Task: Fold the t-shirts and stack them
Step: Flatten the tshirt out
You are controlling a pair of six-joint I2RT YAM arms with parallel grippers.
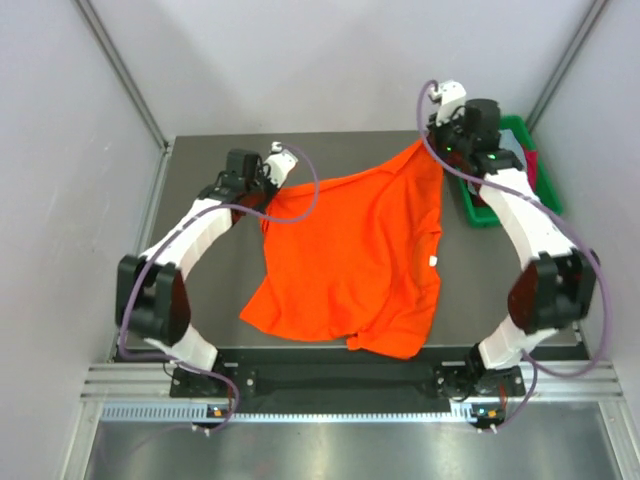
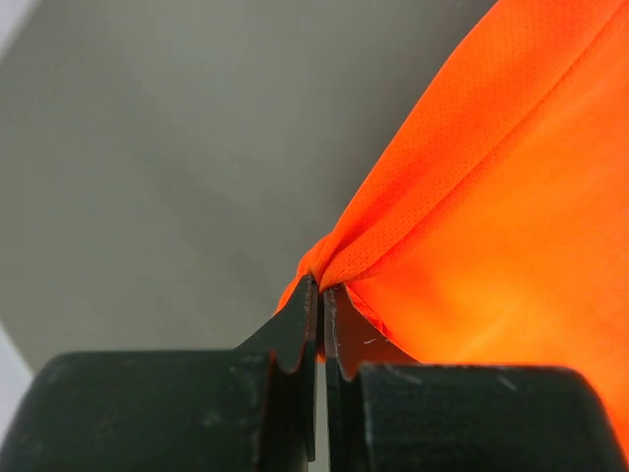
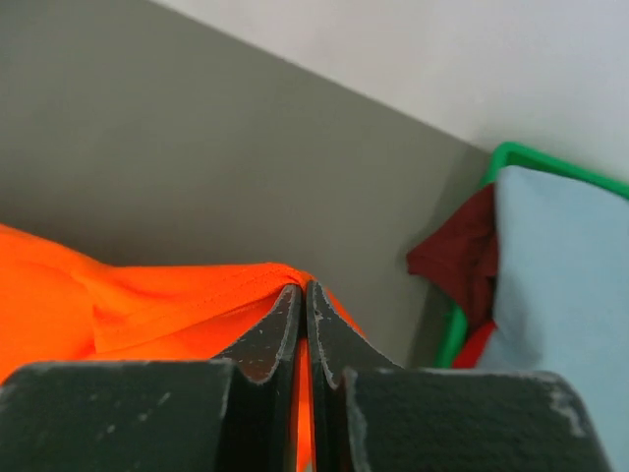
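I have the orange shirt (image 1: 350,260) spread across the middle of the tabletop (image 1: 225,275), with its near hem reaching the front edge. My left hand (image 2: 320,287) is clamped tight on the far left corner, the cloth bunched at the fingertips. My right hand (image 3: 303,287) is pinched closed on the far right corner. Just right of that, the tray (image 3: 511,154) holds a blue shirt (image 3: 560,295) and a red shirt (image 3: 462,261).

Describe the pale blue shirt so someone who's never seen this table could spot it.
In the far right corner of the table sits a green tray. The pale blue shirt lies in it, the only light cloth, with dark red cloth poking out beside it.
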